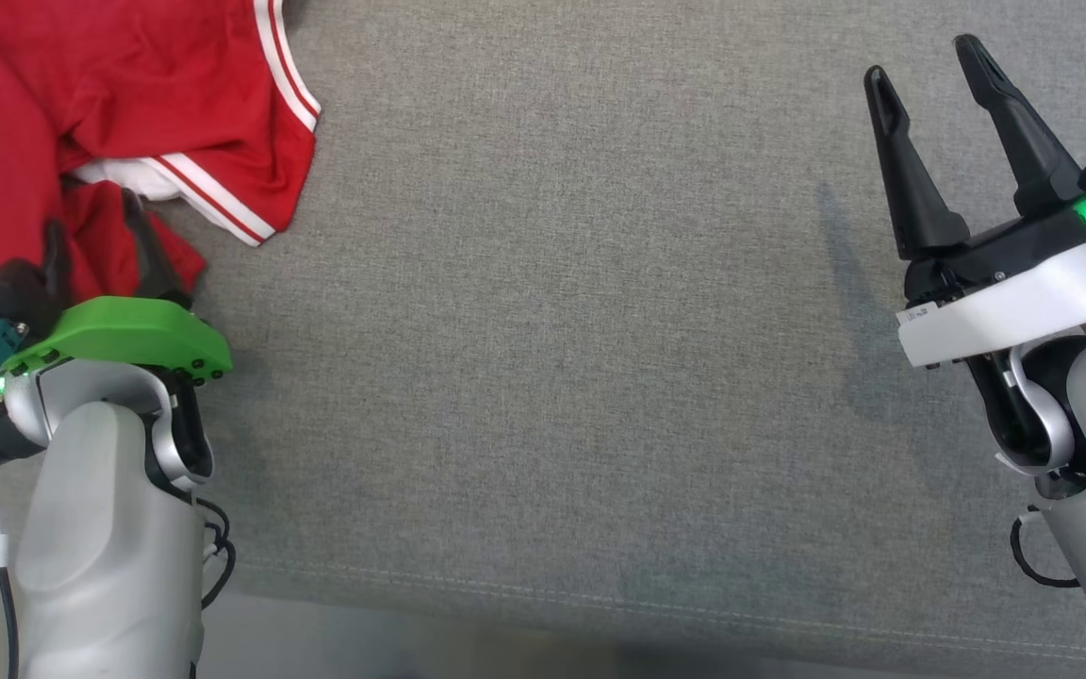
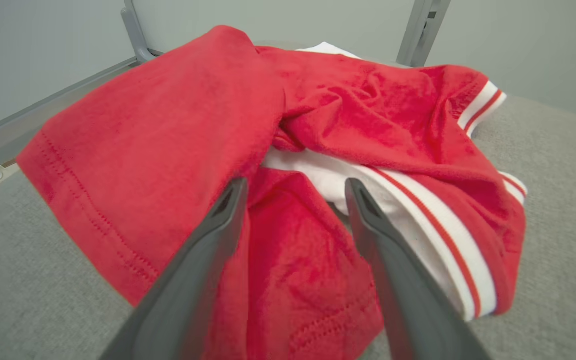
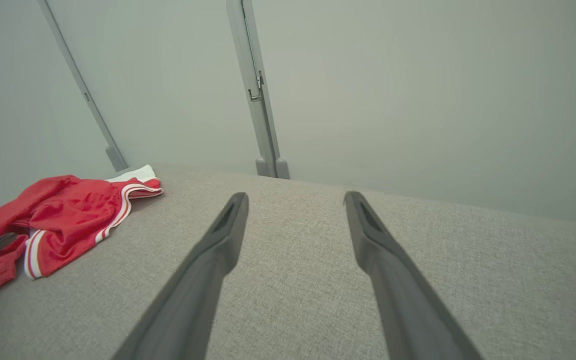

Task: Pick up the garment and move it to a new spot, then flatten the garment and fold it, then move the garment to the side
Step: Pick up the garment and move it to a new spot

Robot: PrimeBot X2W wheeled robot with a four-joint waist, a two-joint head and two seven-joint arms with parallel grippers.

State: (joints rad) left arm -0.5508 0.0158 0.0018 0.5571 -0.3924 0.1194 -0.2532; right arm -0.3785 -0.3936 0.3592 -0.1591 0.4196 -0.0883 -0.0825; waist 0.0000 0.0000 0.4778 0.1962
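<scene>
A red garment point(image 1: 81, 104) with white-striped trim lay crumpled at the far left of a grey fabric surface point(image 1: 552, 330). A white lining showed in the folds, and one striped hem pointed toward the middle of the surface.

The left gripper point(image 1: 95, 222), on a wrist with a green cover point(image 1: 128, 335), was at the garment's near edge with its two dark fingers spread apart. In the left wrist view the fingers point(image 2: 218, 225) reached over the red cloth, one over a plain red fold and the other beside the white lining and striped band. Cloth lay between them, but nothing was pinched. Whether the tips touched the cloth could not be told.

The right gripper point(image 1: 922, 64), on a wrist with a white cover point(image 1: 1005, 306), was at the far right, well apart from the garment. Its fingers were also spread wide, with nothing between them, over bare grey fabric.

In the right wrist view the garment was off to the left. Grey metal posts point(image 3: 258, 100) rose at the far edge of the surface, in front of a pale wall point(image 3: 418, 90).
</scene>
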